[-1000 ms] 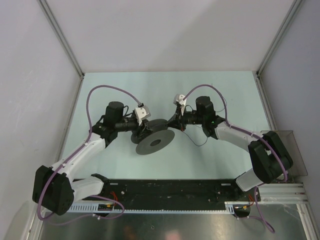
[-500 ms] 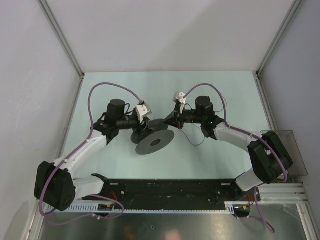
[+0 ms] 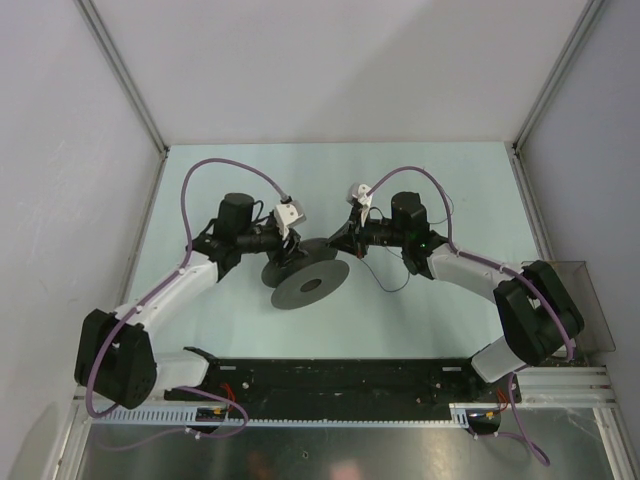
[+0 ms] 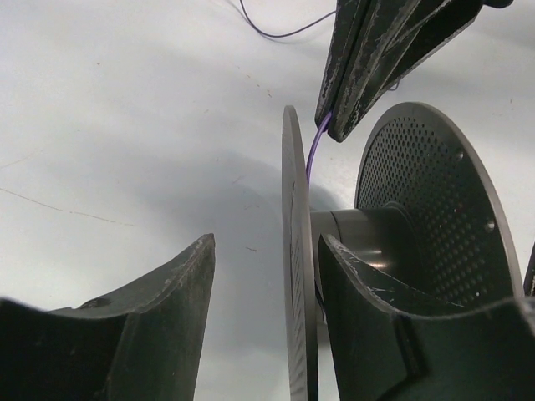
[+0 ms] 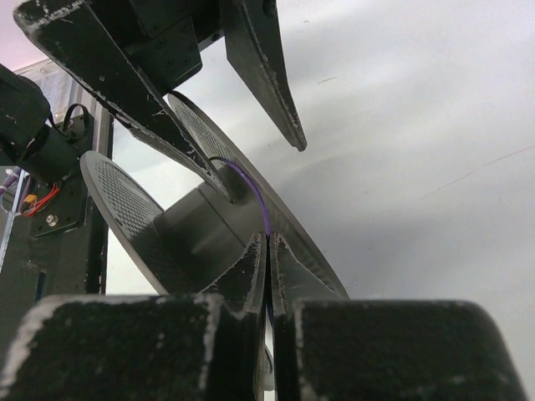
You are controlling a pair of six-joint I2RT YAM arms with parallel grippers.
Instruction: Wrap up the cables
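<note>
One spool flange [image 4: 294, 251] between spread fingers [image 4: 167, 292] of the left pincer [image 4: 266, 244]

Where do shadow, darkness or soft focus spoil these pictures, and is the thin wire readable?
Left wrist view: soft shadow on the table by the spool; the wire is sharp, purple. Right wrist view: the right gripper, close to the lens, is dark and slightly soft, the wire pinched in it crisp. Top view: even light, the wire only a hairline.
</note>
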